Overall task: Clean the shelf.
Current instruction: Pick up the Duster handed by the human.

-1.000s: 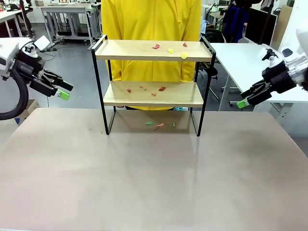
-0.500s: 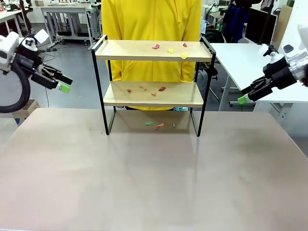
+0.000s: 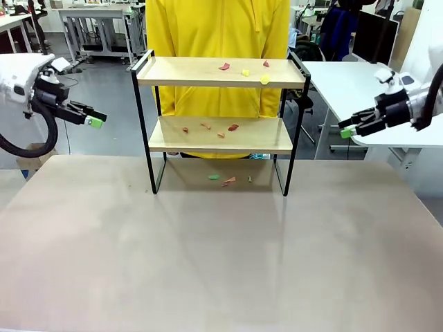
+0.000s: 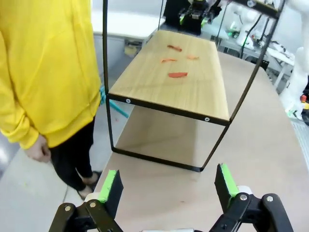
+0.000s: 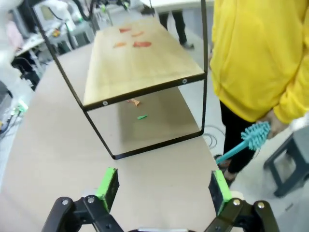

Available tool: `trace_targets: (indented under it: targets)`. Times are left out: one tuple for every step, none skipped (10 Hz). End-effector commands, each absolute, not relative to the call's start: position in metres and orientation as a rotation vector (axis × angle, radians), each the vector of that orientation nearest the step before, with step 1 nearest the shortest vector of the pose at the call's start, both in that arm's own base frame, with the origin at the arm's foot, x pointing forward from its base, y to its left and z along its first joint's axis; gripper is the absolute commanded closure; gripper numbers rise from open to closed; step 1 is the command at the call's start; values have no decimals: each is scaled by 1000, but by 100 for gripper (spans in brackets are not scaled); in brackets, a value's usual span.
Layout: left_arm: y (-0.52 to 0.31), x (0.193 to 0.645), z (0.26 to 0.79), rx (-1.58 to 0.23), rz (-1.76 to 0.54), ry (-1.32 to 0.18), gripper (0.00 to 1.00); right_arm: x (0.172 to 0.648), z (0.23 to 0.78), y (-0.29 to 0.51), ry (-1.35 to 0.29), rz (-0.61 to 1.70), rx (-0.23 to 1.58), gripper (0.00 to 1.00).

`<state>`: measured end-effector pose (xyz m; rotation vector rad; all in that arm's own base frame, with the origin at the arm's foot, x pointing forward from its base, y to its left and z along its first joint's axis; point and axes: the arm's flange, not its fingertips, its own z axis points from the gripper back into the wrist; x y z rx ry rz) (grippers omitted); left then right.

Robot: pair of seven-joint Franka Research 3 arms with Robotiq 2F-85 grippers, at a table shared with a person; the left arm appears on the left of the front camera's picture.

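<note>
Shelf (image 3: 220,124) upright at the far middle of the tabletop (image 3: 208,270), black legs down on it; right behind it, a person in a yellow top (image 3: 218,28). Small red and yellow scraps (image 3: 243,71) on the top board (image 3: 187,70); red and orange scraps (image 3: 221,130) on the lower board (image 3: 259,140); a few green and orange scraps (image 3: 228,180) on the tabletop under the shelf, between its legs. Left end effector (image 3: 95,120) up in the air off the shelf's left side, well apart from it; jaws wide apart, gripping nothing. Right end effector (image 3: 346,130) up in the air off the shelf's right side, also well apart; jaws wide apart, gripping nothing. Seen from the right wrist: a teal brush (image 5: 255,135) in the person's hand (image 5: 276,124), low beside the yellow top.
</note>
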<state>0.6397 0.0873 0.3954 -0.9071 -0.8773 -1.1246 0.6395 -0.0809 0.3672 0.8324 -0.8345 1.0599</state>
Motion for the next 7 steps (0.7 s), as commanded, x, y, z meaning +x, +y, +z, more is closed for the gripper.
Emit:
trace_targets:
  targets:
    - [103, 632, 384, -986, -1238, -1063, 0, 644, 347, -87, -945, 1154, 922, 0]
    - [107, 631, 374, -1001, -1273, -1140, 0, 641, 336, -93, -995, 1168, 947, 0]
    - [107, 628, 362, -1028, -1306, -1183, 0, 637, 327, -97, -1039, 1175, 961, 0]
    - [105, 627, 351, -1045, -1324, -1223, 0, 635, 322, -104, -1060, 1166, 1024, 0]
    - [106, 625, 344, -1072, -1321, -1250, 0, 628, 325, -113, -1079, 1144, 1065, 0]
    - [106, 622, 340, -1085, -1316, -1276, 0, 624, 326, -120, -1098, 1130, 1090, 0]
    - [108, 620, 338, -1100, -1305, -1290, 0, 622, 329, -126, -1109, 1123, 1087, 0]
